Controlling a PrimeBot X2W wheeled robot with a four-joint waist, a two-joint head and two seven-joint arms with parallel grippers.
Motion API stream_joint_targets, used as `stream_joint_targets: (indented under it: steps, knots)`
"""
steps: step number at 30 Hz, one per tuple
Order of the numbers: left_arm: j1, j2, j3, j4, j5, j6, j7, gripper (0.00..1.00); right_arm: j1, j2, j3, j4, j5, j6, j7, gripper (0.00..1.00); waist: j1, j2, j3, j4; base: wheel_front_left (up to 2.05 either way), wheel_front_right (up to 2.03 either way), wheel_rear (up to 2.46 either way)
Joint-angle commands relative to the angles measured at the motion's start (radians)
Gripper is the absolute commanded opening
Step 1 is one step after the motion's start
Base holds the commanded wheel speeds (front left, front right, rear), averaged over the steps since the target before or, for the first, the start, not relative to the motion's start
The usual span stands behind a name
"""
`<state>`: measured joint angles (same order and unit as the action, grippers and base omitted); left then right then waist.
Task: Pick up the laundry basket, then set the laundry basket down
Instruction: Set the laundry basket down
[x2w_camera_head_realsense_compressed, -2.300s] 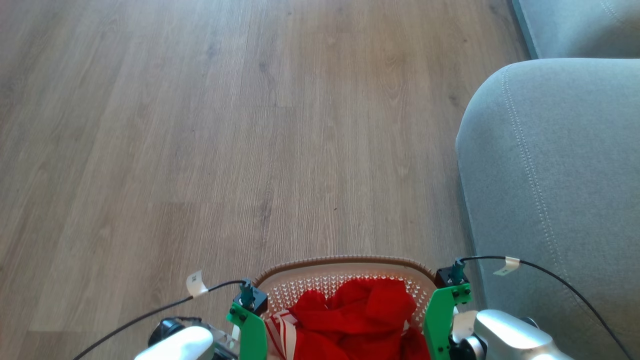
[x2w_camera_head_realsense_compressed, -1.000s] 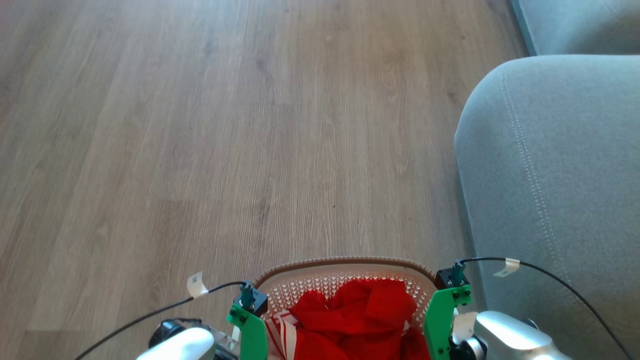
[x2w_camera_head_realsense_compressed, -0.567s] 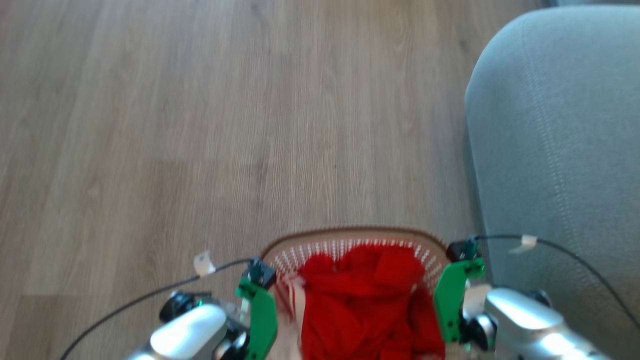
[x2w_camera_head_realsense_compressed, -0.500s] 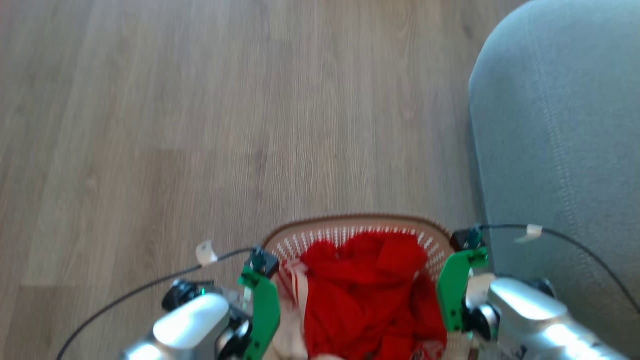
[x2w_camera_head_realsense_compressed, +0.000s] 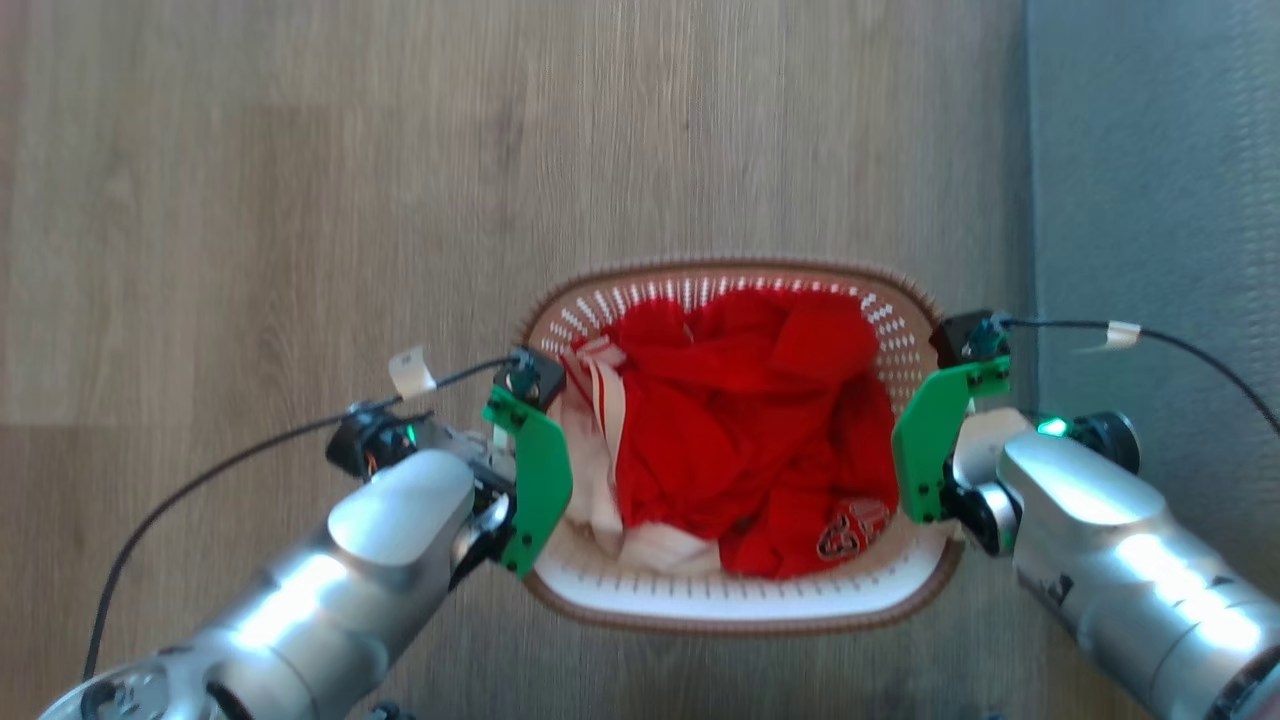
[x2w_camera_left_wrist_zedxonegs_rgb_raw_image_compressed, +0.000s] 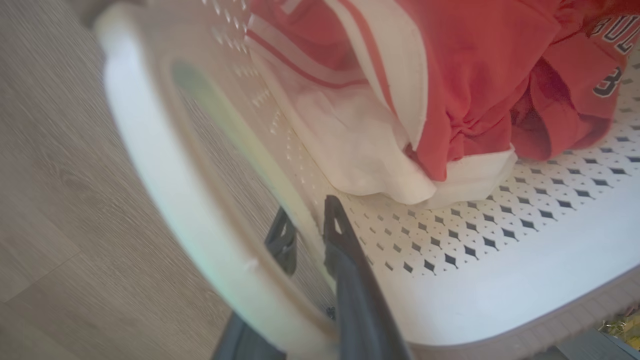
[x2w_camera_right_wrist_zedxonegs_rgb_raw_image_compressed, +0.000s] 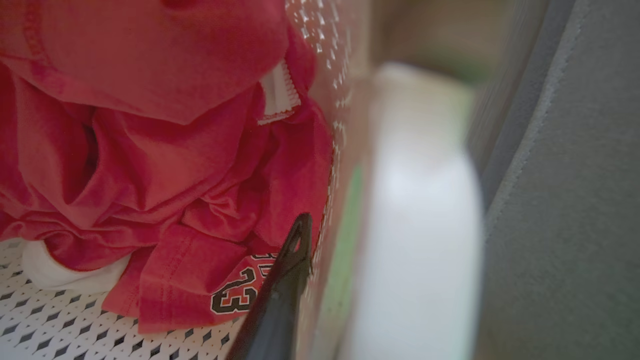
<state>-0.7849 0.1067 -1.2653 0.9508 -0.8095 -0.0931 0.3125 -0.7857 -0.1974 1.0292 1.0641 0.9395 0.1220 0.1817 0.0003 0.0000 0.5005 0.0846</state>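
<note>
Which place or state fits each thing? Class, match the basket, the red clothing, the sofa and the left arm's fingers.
Things
1. white perforated plastic laundry basket
2. crumpled red cloth garment
3. grey fabric sofa
4. left arm's two dark fingers

Places or states
A. one on each side of a basket wall
B. along the head view's right edge
C. left of the sofa, above the pale wooden floor
D. heaped inside the basket

Pairs: 1-C, 2-D, 3-B, 4-A
</note>
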Motion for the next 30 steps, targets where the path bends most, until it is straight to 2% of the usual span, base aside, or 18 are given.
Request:
stream_joint_targets:
  steps: [1, 8, 16, 30]
  knots:
    - [-0.024, -0.044, -0.015, -0.033, 0.038, -0.038, -0.007, 0.0, -0.022, 0.041, 0.018, -0.041, -0.03, 0.009, -0.033, 0.0, -0.0003, 0.0, 0.083, 0.0, 0.0, 0.0, 0.0]
    - [-0.113, -0.055, -0.015, 0.054, 0.041, -0.038, -0.087, 0.0, -0.08, 0.054, 0.008, -0.01, -0.046, 0.009, -0.084, 0.0, -0.0003, 0.0, 0.208, -0.011, 0.0, 0.0, 0.0]
    - [-0.17, -0.056, -0.015, 0.066, 0.038, -0.038, -0.107, 0.0, -0.129, 0.083, 0.008, 0.035, -0.056, 0.009, -0.124, 0.0, -0.0003, 0.0, 0.312, -0.027, 0.0, 0.0, 0.0]
    - [-0.223, -0.056, -0.015, 0.069, 0.017, -0.038, -0.13, 0.0, -0.187, 0.095, 0.022, 0.12, -0.081, 0.009, -0.214, 0.0, -0.0003, 0.0, 0.393, -0.002, 0.0, 0.0, 0.0]
